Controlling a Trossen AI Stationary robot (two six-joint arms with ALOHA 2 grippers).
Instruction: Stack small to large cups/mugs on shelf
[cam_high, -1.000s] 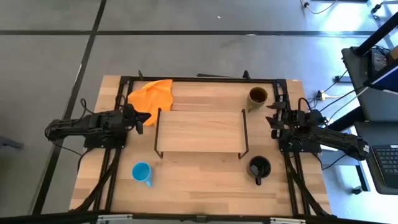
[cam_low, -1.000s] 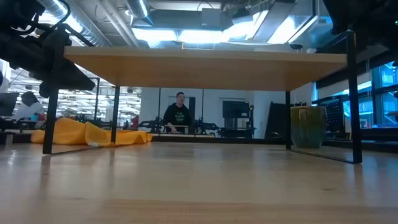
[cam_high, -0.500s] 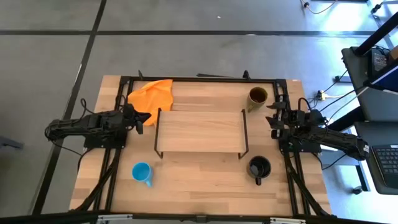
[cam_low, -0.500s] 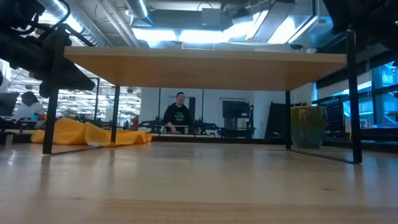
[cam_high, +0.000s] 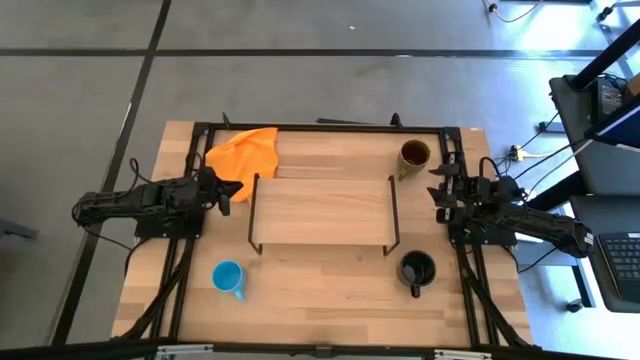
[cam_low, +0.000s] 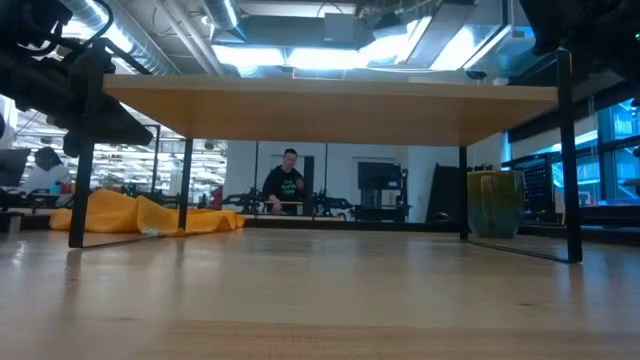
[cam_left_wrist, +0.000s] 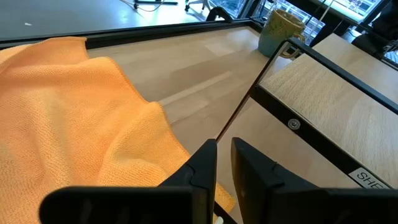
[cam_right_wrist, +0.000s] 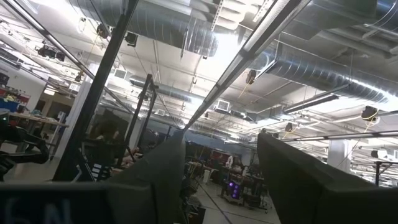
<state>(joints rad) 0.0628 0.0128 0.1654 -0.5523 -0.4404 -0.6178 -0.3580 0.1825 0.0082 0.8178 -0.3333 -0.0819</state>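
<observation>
**Three mugs on the table, shelf bare**

The left gripper (cam_high: 232, 190) sits clenched, fingers nearly together, beside a crumpled orange cloth (cam_high: 243, 152). The small blue mug (cam_high: 228, 276) stands in front of the smooth light-wood shelf (cam_high: 320, 211) on thin black wire legs. The glossy olive mug (cam_high: 414, 155) is behind its right end — the low view shows only this one. The black mug (cam_high: 417, 269) is in front. The right gripper (cam_high: 437, 192) waits released — its wrist view shows the ceiling and the lab beyond.

In the low view the blue mug and black mug stay out of frame, the shelf (cam_low: 330, 98) top face is hidden, and 1 distant person (cam_low: 287, 185) is too small to detail.
</observation>
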